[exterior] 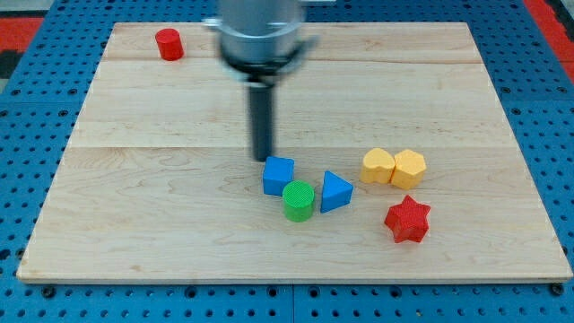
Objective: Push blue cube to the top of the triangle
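Far off at the view's upper left, near the board's (134, 224) top edge: a red cylinder (169, 44), well apart from everything else. Next, toward the middle: my tip (264, 158), the lower end of a straight dark rod, down on the wood just at 11 o'clock from the blue cube (278, 175), close enough to look like touching, though contact cannot be told for certain. No fingers on this rig, so nothing to open or close and nothing held. Blue cube sitting a little below the board's centre, with a green cylinder (299, 200) touching or just beside it at 4 o'clock. Blue triangle (335, 191) just beside the green cylinder at 2 o'clock, and at 3 o'clock from the blue cube, slightly lower, a small gap between. Farther right: a yellow heart-like block (378, 165) and a yellow hexagon (408, 168), side by side and touching. At 6 o'clock from the hexagon, near: a red star (408, 220).
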Controlling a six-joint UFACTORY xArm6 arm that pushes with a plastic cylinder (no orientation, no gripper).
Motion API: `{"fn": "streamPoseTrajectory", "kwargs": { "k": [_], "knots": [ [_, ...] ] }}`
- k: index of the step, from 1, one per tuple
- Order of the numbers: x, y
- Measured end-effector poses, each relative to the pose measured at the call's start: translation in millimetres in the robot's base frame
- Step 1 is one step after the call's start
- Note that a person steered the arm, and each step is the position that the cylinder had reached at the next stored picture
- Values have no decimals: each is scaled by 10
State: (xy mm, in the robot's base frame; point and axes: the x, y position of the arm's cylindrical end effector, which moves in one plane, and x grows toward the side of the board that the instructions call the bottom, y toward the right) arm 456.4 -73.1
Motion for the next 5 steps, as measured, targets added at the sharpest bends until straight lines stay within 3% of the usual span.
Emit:
{"fn": "streamPoseTrajectory", "kwargs": {
  "k": [1, 2, 3, 4, 5],
  "knots": [
    [115, -409],
    [239, 557],
    [247, 512],
    [125, -5],
    [-316, 53]
  ]
}}
